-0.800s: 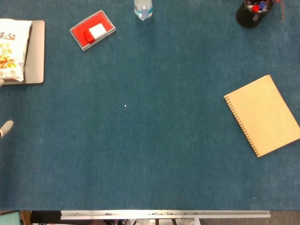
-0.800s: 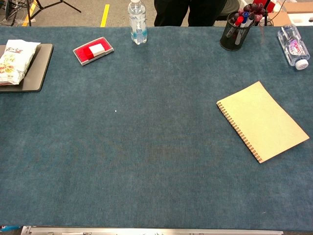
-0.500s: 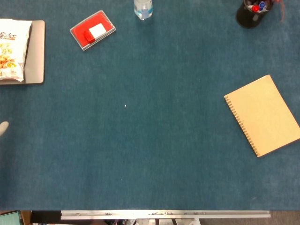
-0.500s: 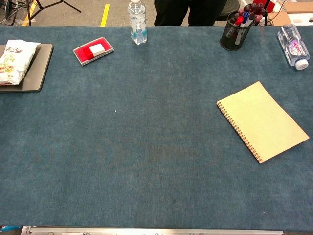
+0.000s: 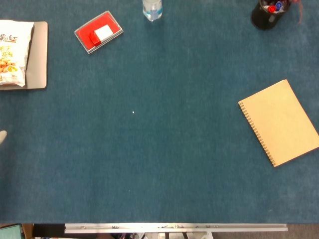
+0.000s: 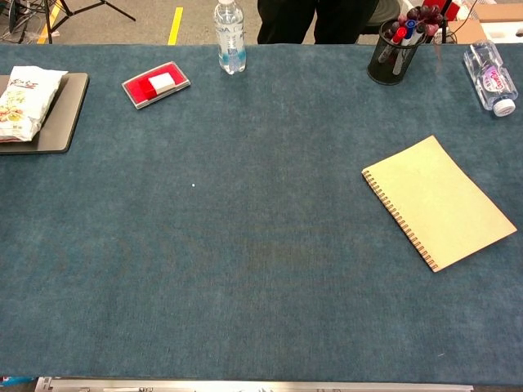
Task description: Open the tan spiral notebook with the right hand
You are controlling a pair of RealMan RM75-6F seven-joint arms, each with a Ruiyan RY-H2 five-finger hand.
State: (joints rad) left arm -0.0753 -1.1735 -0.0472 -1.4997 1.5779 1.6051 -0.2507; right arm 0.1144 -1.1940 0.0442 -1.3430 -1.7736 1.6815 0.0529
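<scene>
The tan spiral notebook lies closed and flat on the blue table at the right, its wire spine along the left edge; the chest view shows the notebook the same way. Neither view shows my right hand. Only a pale sliver of my left hand peeks in at the left edge of the head view, far from the notebook, too little to tell how its fingers lie.
A red case and a water bottle stand at the back. A black pen cup is back right, with a lying bottle beside it. A snack bag rests on a grey tray at the far left.
The tip of my left hand has slid further out past the left edge of the head view. The notebook has not moved.
</scene>
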